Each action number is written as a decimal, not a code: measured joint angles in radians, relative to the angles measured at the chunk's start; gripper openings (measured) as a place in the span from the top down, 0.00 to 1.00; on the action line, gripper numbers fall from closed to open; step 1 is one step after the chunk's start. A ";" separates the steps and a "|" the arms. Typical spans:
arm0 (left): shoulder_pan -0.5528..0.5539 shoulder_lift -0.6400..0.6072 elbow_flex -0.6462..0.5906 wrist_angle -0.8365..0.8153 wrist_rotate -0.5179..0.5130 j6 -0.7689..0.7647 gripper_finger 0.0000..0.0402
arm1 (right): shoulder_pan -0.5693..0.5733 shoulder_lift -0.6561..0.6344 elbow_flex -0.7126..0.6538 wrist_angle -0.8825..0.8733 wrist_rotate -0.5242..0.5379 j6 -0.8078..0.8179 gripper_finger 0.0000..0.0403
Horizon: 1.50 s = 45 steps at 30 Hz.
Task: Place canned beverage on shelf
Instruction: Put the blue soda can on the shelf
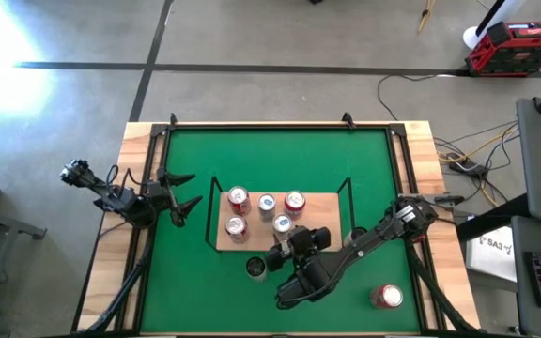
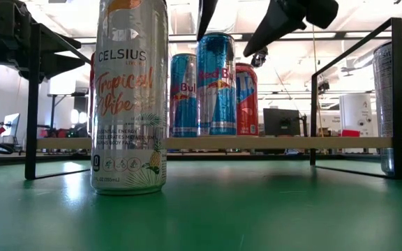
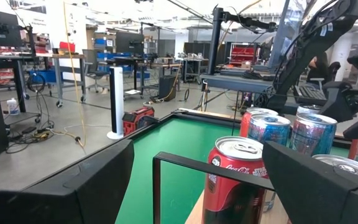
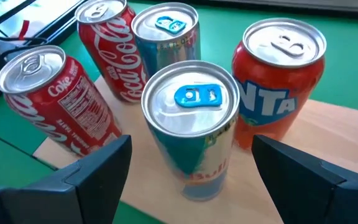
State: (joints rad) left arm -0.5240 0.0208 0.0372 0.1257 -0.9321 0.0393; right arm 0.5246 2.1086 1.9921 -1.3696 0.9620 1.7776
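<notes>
One camera looks straight down on the desk (image 1: 139,141), one sits low on it, and both see the shelf (image 1: 319,202) cans.

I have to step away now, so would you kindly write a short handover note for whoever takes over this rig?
Left gripper: jaws open, empty, waiting at the mat's left side.
Right gripper: jaws open, empty, above the near blue-tabbed can.
Light-wood board shelf with black wire frame: five cans stand on it.
Left: the tall white Celsius can on the green mat, a silvery can just right of the shelf and a red-sided can by the right arm.
</notes>
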 joint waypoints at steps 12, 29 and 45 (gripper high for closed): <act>0.000 0.000 0.000 0.000 0.000 0.000 0.15 | -0.032 0.001 -0.020 0.079 0.006 -0.066 0.19; 0.000 0.000 0.000 0.000 0.000 0.000 0.15 | -0.072 0.003 -0.060 0.131 -0.030 -0.073 0.20; 0.000 0.000 0.000 0.000 0.000 0.000 0.15 | -0.072 0.003 -0.044 0.181 -0.075 -0.095 0.45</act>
State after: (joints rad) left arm -0.5236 0.0208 0.0372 0.1257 -0.9321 0.0395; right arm 0.4522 2.1113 1.9477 -1.1882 0.8869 1.6825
